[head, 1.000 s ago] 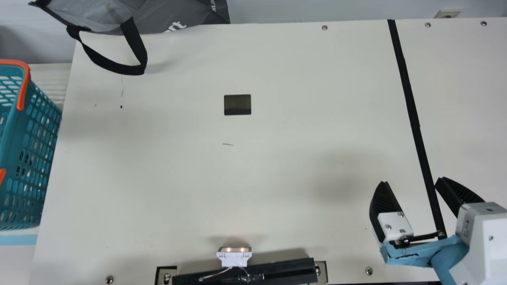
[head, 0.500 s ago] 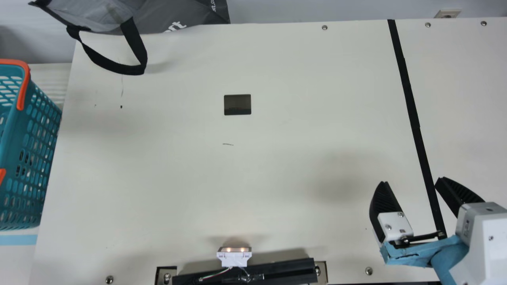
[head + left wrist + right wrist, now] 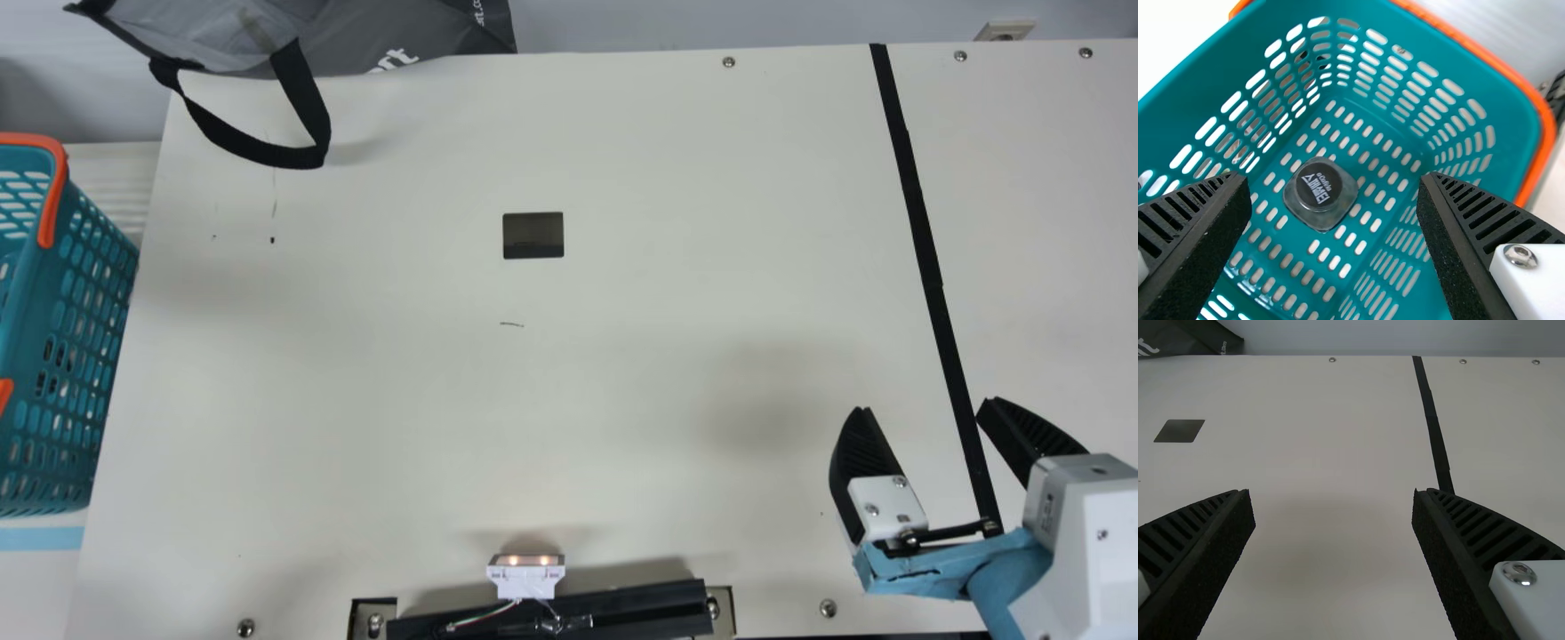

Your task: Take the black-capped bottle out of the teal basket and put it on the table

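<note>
One black-capped bottle [image 3: 1320, 194] of clear, slightly smoky-looking material stands on the slotted floor of the teal plastic basket [image 3: 28, 293] with orange handles, as the left wrist view shows from above. Its round, flat, matt black cap [image 3: 1318, 184] faces up toward the camera and carries white lettering, one line small and the other larger and bolder, running at a slant. Around the cap, the see-through shoulders spread into a squarish outline with softly rounded corners, a little shiny on the side where the body shows most; how tall the bottle is, the steep angle does not tell. Rows of pale, rounded slots in the teal floor surround it, and the basket walls rise apart from it. The left gripper [image 3: 1335, 177] is over the basket with its two black ribbed fingers spread wide, nothing between their pads, and the bottle lies lower down, in line with the gap. In the main view, the basket is beside the left edge of the cream table [image 3: 622, 373], while the right gripper [image 3: 923, 409] is over the table's near right part, its fingers wide apart and gripping nothing, near a long black strip [image 3: 920, 231].
</note>
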{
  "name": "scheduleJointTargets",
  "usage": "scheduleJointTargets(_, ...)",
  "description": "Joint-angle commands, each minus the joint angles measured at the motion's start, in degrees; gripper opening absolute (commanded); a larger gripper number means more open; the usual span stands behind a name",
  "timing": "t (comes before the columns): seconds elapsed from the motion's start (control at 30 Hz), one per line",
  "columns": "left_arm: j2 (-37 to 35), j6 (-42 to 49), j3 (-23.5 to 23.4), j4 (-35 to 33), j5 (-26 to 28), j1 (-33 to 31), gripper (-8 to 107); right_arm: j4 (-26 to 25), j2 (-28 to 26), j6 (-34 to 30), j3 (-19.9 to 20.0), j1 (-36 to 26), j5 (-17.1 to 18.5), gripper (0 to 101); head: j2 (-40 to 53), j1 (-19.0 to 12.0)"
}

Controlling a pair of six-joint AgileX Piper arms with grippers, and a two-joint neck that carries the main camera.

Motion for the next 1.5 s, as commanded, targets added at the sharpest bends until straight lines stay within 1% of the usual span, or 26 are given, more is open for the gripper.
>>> scheduleJointTargets(0.0,1.4,0.1,-0.3,-0.1,-0.1,0.4,107,0.0,0.0,0.0,0.0,0.0,0.0,91,0.2,-0.5)
scheduleJointTargets(0.37,7.4,1.1,-1.9,-1.0,-1.1,1.6,107,0.0,0.0,0.0,0.0,0.0,0.0,91,0.2,-0.5)
scheduleJointTargets(0.8,13.0,1.2,-4.7,-1.4,-1.5,0.7,107,-0.1,0.0,0.0,0.0,0.0,0.0,91,0.2,-0.5)
scheduleJointTargets(1.47,17.5,0.8,-5.8,-0.1,-2.3,-0.3,107,-0.1,0.0,0.0,0.0,0.0,0.1,91,0.2,-0.5)
